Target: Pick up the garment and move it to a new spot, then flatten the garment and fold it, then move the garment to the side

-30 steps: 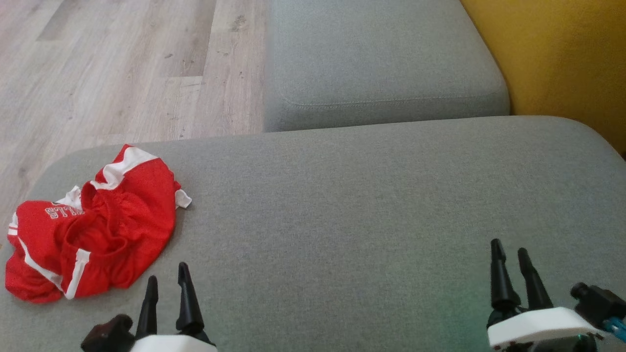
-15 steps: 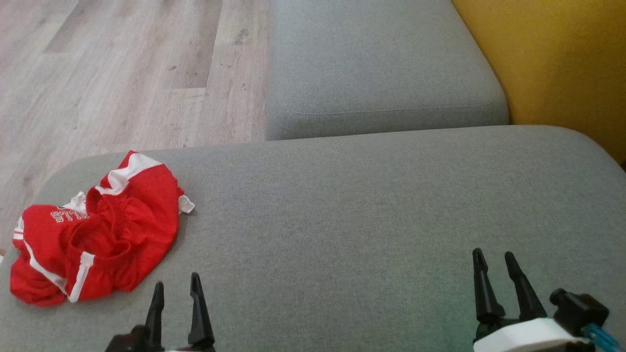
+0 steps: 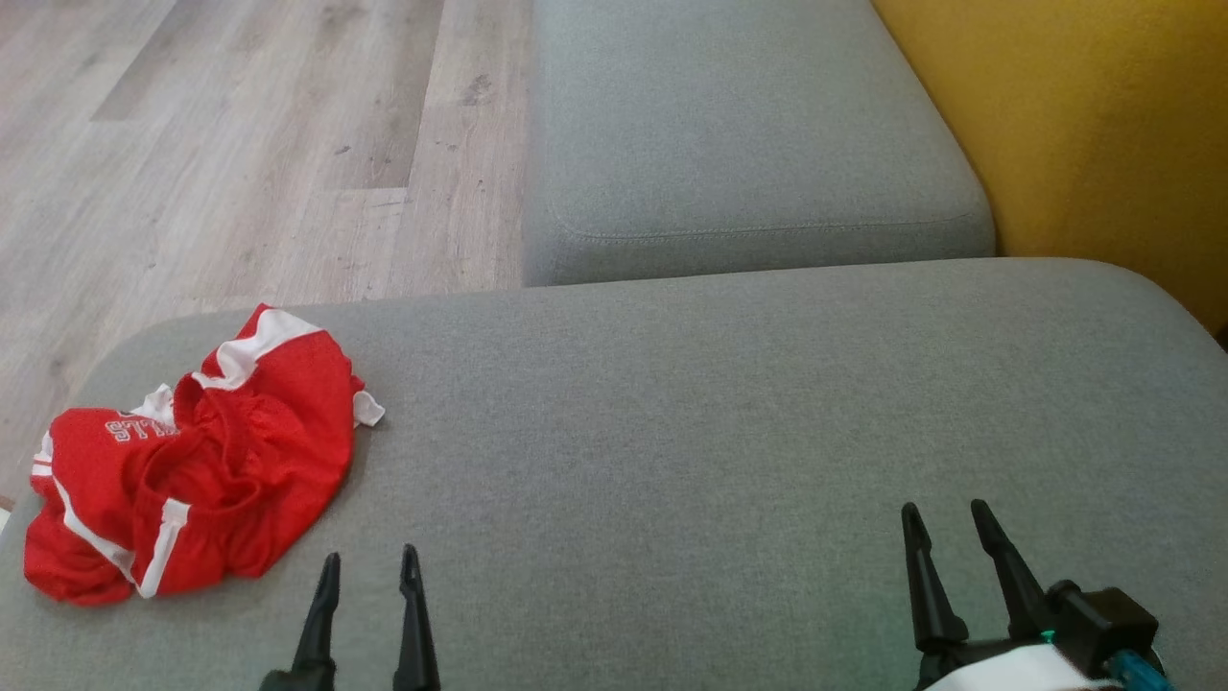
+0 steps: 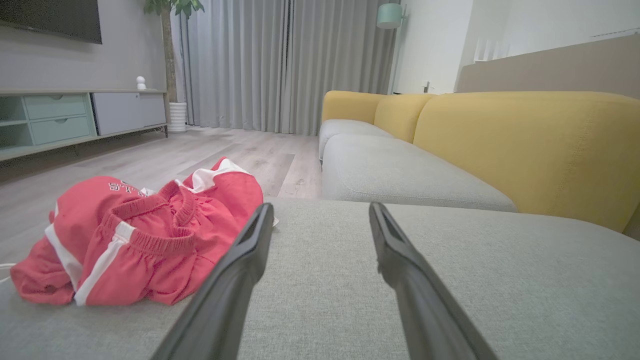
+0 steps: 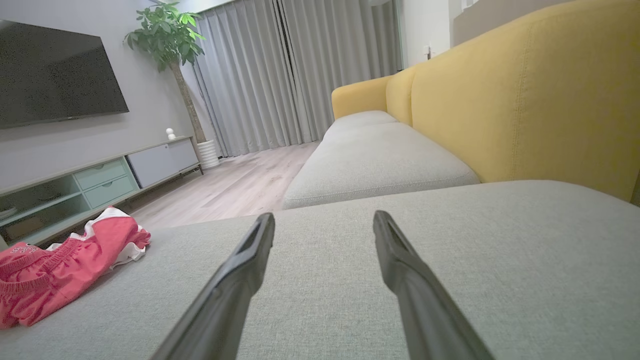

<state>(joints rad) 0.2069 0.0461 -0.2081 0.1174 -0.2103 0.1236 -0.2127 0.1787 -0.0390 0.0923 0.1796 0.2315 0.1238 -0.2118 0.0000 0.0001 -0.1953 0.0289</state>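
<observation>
Because the head camera looks down from above, a broad grey sofa cushion point(image 3: 720, 432) spreads across the near half of the scene and serves as the work surface. Beyond it lies a second grey seat cushion point(image 3: 739, 125), and a mustard-yellow backrest point(image 3: 1084, 125) runs along the far right. Pale wood floor point(image 3: 240, 144) shows at the far left. At the left end of the near cushion, close to its edge, lies the garment point(image 3: 201, 461): red mesh sports shorts with white side stripes and white lettering, heaped in a crumpled mound with the elastic waistband point(image 4: 170, 239) gaping upward, not spread flat. It lies loose and nothing touches it, so the pickup looks not yet begun. The wide bare stretch of cushion to its right seems the natural new spot for flattening and folding. Smallest in view are the two grippers at the near edge. The left gripper point(image 3: 370, 554) has its jaws parted and holds nothing; it points away from the robot, just near and to the right of the garment. Being the closer one, it seems the likelier to reach, and would need to swing left. The right gripper point(image 3: 942, 507), likewise spread and empty, hovers well apart over the bare right side, probably to help once the cloth comes over. Soft, slippery mesh may bunch or slip from a pinch on a single layer.
</observation>
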